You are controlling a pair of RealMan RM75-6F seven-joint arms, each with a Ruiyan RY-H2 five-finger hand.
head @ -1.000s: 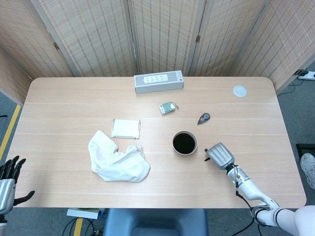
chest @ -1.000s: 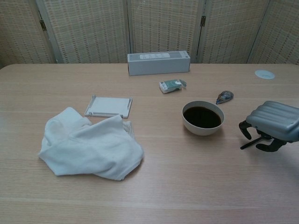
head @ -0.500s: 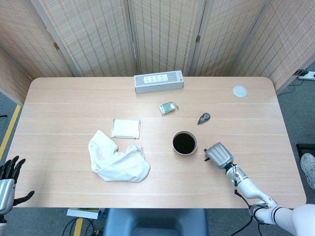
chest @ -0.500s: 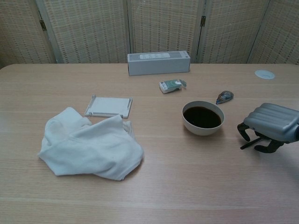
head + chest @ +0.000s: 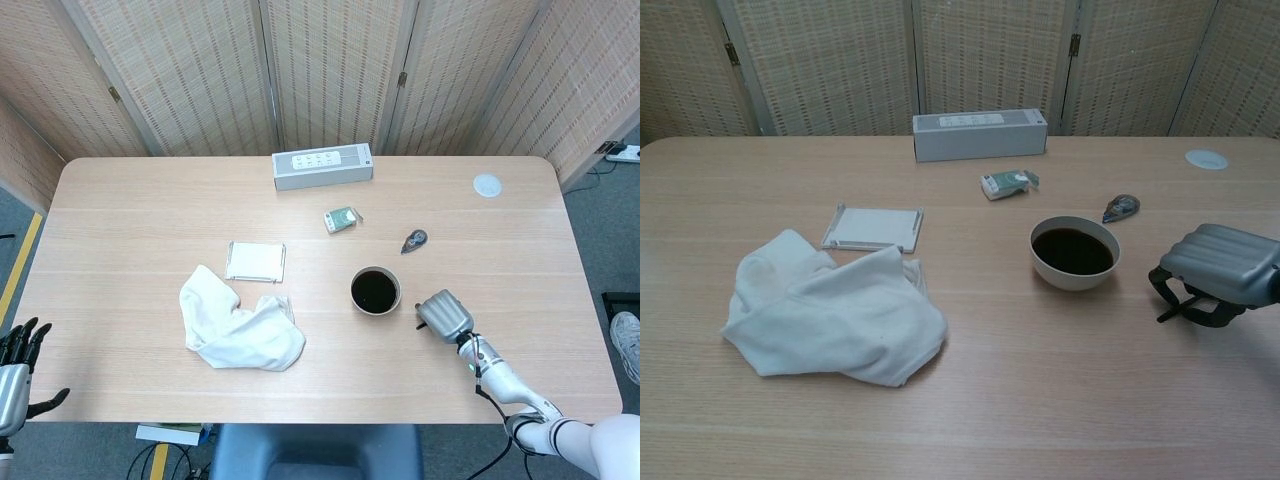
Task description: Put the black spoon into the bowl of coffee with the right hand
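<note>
The bowl of coffee [image 5: 1074, 252] stands on the table [image 5: 1060, 400]. Left of the bowl lies a cloth [image 5: 835, 318], with a flat tray [image 5: 873, 227] just behind it. Behind the bowl sit a small packet [image 5: 1007, 183] and a long box [image 5: 979, 134]. The right hand [image 5: 1218, 274] rests right of the bowl.

White bowl of coffee [image 5: 1074, 252] upright mid-table, black spoon [image 5: 1170, 312] lying right of it

R hand [image 5: 1220, 268] – fingers [image 5: 1167, 287] curled

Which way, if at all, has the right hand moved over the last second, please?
Yes, slightly. In the chest view the right hand has sunk a little closer to the table. It still sits just right of the bowl.
</note>
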